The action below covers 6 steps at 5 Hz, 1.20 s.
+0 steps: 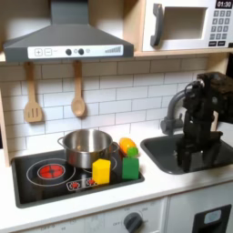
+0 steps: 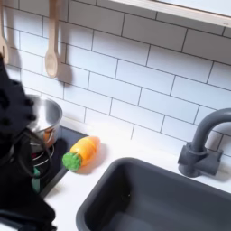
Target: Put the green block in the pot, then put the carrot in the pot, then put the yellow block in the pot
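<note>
The gripper (image 1: 187, 155) hangs at the end of the dark arm over the black sink (image 1: 196, 162), well off to the right of the pot in the first exterior view, and its jaws are too blurred and dark to tell whether they stand apart or together; nothing can be seen between them. In the second exterior view the arm is a black mass at the left edge that hides part of the pot. The pot (image 1: 86, 146) stands on the black stovetop (image 1: 36, 177) set in the counter (image 1: 168, 187), and no toy can be seen in it. Just in front of the pot, to its right in the first exterior view, sit the yellow block (image 1: 101, 171) and the green block (image 1: 131, 167) side by side, with the carrot (image 1: 127, 146) just behind the green block and close to the pot's rim. All three look like small, light, rigid toys. The blocks offer flat opposite faces for a straight pinch from above. The carrot is rounded and likely to roll or slip, so it is probably best taken across its orange middle, not its leafy end. The first step appears not yet begun.
</note>
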Tool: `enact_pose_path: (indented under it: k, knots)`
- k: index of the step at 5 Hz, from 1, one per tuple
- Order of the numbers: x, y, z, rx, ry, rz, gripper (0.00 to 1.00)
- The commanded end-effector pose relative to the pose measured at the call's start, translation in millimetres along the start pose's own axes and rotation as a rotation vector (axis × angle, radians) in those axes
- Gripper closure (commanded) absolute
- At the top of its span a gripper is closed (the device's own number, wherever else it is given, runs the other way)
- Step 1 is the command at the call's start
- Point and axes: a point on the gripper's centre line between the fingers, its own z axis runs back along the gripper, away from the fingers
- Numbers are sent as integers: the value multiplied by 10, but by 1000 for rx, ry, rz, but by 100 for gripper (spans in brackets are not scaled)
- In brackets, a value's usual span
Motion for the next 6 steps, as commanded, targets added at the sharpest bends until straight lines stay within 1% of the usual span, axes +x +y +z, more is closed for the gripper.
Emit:
enact_pose_path:
  k: [1, 2, 3, 4, 5, 6]
  knots:
    - [224, 155, -74, 2, 8, 30, 0]
    - [284, 218, -43, 8, -3, 52, 0]
    - [328, 344, 21, 9, -32, 85, 0]
    - [432, 431, 44, 17, -74, 157, 0]
    - [552, 375, -23, 21, -80, 257, 0]
    - [613, 391, -151, 17, -53, 328, 0]
